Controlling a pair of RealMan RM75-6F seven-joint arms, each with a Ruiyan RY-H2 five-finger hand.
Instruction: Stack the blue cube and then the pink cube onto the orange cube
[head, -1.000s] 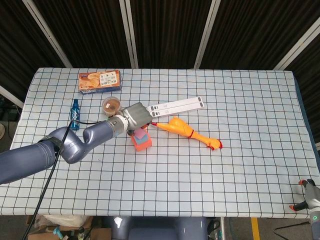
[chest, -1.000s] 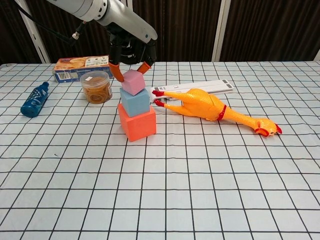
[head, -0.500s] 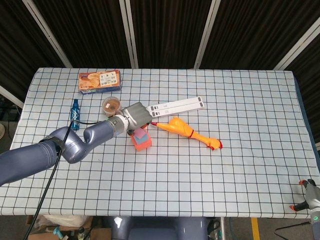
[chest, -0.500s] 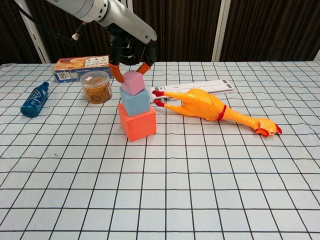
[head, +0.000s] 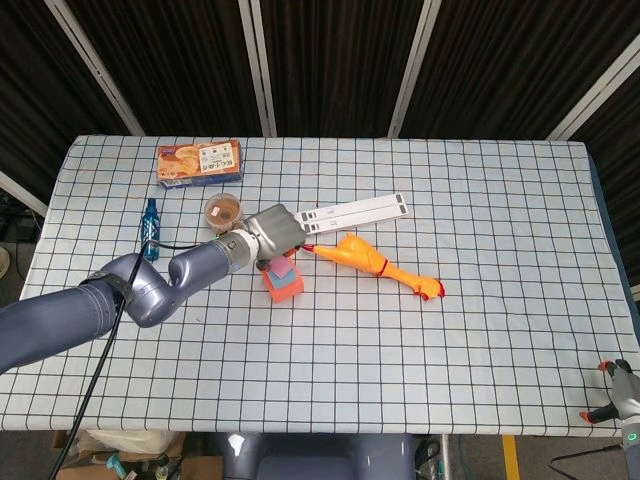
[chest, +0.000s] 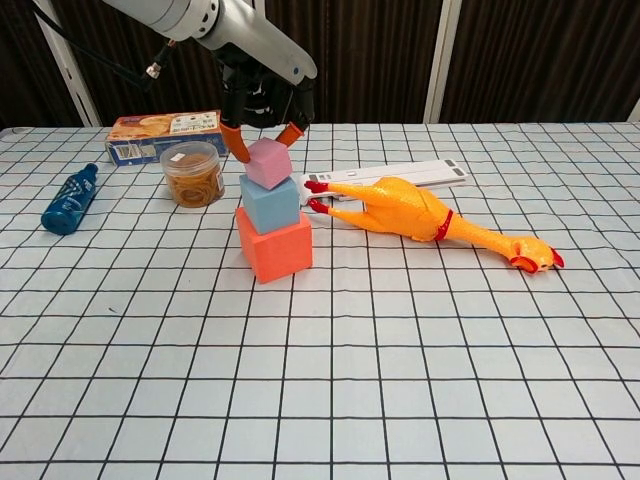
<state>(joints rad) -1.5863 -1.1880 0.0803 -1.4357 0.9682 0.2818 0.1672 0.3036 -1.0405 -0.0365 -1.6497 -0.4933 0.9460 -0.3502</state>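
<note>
Standing near the middle-left of the table (chest: 420, 330), the orange cube (chest: 275, 246) carries the blue cube (chest: 270, 204), and the pink cube (chest: 267, 164) sits on top of that, turned a little out of line with the two below. The left hand (chest: 262, 110) hangs just above and behind the pink cube, its fingers (chest: 238, 146) spread and pointing down on either side of the cube's top; the orange-tipped fingers press against it, so the hand still holds it. From the head view the left hand (head: 277, 231) covers some of the stack, with parts of all three cubes showing past it. To the right of the stack lies a rubber chicken (chest: 420, 215), its red feet near the blue cube, and beyond it a white strip (chest: 400, 174). On the far left are a jar (chest: 193, 173), a box (chest: 165, 135) and a blue bottle (chest: 70, 199) lying on its side. The right hand (head: 615, 399) shows only at the near right corner of the head view, over the table's corner, too little of it to tell how its fingers lie.
</note>
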